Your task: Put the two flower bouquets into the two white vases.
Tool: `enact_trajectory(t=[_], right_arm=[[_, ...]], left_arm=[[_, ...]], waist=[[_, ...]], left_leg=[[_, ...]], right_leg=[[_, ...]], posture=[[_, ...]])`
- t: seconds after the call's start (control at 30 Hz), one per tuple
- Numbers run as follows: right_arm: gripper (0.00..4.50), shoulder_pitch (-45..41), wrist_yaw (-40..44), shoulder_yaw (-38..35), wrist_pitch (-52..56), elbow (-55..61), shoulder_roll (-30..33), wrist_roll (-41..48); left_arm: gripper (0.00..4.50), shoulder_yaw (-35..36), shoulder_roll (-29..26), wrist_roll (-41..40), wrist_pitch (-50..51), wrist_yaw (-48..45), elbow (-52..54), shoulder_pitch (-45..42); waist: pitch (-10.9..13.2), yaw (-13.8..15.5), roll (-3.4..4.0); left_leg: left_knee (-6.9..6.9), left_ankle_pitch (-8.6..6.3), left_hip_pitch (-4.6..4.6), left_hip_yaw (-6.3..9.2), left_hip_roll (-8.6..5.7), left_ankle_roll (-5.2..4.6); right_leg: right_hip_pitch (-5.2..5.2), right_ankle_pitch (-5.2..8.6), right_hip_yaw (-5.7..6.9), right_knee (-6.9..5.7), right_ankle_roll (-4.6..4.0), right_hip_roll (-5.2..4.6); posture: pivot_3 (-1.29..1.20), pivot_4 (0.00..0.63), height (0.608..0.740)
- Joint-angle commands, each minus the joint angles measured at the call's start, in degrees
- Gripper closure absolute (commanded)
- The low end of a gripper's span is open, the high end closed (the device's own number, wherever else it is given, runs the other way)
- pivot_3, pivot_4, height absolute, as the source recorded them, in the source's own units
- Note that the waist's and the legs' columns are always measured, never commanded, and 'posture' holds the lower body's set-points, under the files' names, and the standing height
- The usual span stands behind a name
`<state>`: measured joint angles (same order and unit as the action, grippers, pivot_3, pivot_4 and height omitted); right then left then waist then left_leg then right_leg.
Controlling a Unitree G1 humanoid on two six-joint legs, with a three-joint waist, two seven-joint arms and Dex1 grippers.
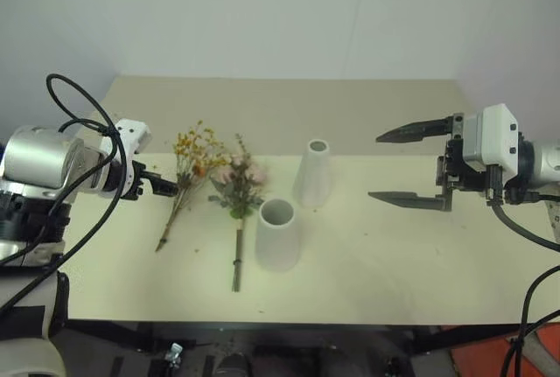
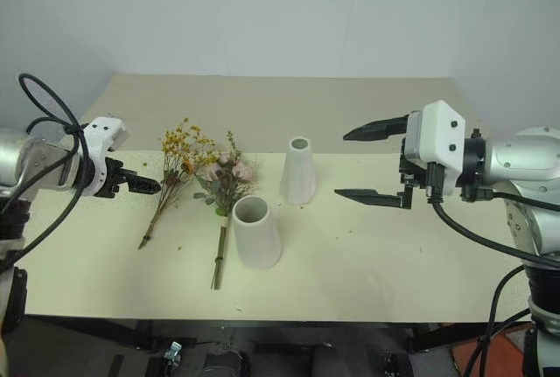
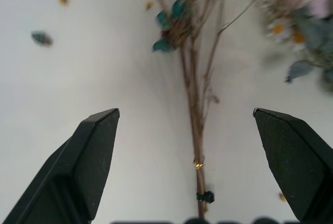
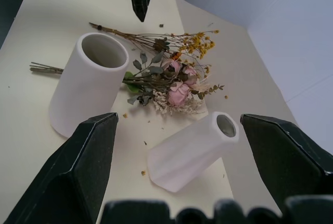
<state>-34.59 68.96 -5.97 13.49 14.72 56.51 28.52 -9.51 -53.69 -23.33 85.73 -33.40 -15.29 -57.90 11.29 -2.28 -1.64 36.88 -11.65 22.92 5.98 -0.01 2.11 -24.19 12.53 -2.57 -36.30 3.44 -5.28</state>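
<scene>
Two bouquets lie flat on the cream table. The thin yellow-orange spray is on the left, the pink rose bunch just right of it. Both white vases stand upright: the short wide one beside the rose bunch's stem, the tall slim one behind it. My left gripper hangs open just left of the spray; in the left wrist view the spray's wiry stems run between its fingers. My right gripper is open and empty, held above the table to the right of the slim vase.
Small fallen petals dot the table around the bouquets. The table's front edge is close to the rose bunch's stem end. Bare tabletop lies to the right of the vases, under my right gripper.
</scene>
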Motion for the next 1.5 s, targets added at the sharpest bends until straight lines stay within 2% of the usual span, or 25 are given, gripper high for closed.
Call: enact_trajectory(t=[0.03, 0.47, 0.7, 1.07, 1.2, 1.5], right_arm=[[0.06, 0.3, 0.6, -0.8, -2.3, -0.1, -0.4, -0.9], [0.06, 3.4, -0.4, -2.1, -2.5, 0.3, -1.3, -1.6], [0.06, 5.3, -1.4, -3.2, -2.3, 1.5, -1.0, -1.5], [0.06, 5.2, -1.3, -2.9, -2.2, 1.3, -1.0, -2.2], [0.0, 5.2, -1.4, -2.8, -2.1, 1.1, -1.0, -2.3], [0.0, 5.3, -1.3, -2.9, -2.2, 0.9, -0.9, -2.6]], left_arm=[[0.0, -2.0, 1.1, 2.3, -2.6, -1.7, -5.6, -4.7], [0.0, -13.3, 8.9, 13.5, -17.6, -14.3, -33.9, -16.3], [0.0, -11.5, 13.1, 18.8, -25.8, -17.6, -47.4, -18.8], [0.0, -8.2, 17.6, 24.1, -31.1, -16.9, -53.9, -19.4], [0.88, -5.9, 18.2, 24.8, -31.7, -15.1, -55.1, -20.1], [3.89, -3.8, 19.1, 26.8, -33.3, -15.6, -55.6, -19.6]], waist=[[0.0, 0.1, 0.0], [0.0, -0.3, 0.0], [0.0, -0.2, -0.01], [0.0, -0.2, -0.02], [0.0, -0.3, -0.03], [0.0, -0.2, -0.03]], left_leg=[[0.0, 0.02, 0.02, 0.0, 0.0, 0.03], [0.01, 0.07, 0.05, 0.02, -0.03, 0.1], [0.02, 0.07, 0.15, 0.02, -0.04, 0.1], [0.09, 0.07, 0.16, 0.03, -0.06, 0.1], [0.09, 0.07, 0.16, 0.03, -0.05, 0.11], [0.09, 0.07, 0.16, 0.03, -0.06, 0.11]], right_leg=[[-0.01, -0.01, 0.01, 0.0, 0.02, 0.0], [-0.04, -0.04, 0.0, -0.05, 0.03, 0.0], [-0.08, -0.05, 0.0, -0.02, 0.04, -0.02], [-0.06, -0.07, 0.0, -0.03, 0.09, -0.03], [-0.07, -0.07, 0.0, -0.04, 0.09, -0.03], [-0.06, -0.08, 0.0, -0.04, 0.09, -0.03]], posture=[[0.0, 0.15, 0.74], [0.0, 0.15, 0.74], [0.0, 0.15, 0.74], [0.0, 0.15, 0.74], [0.0, 0.15, 0.74], [0.0, 0.15, 0.74]])
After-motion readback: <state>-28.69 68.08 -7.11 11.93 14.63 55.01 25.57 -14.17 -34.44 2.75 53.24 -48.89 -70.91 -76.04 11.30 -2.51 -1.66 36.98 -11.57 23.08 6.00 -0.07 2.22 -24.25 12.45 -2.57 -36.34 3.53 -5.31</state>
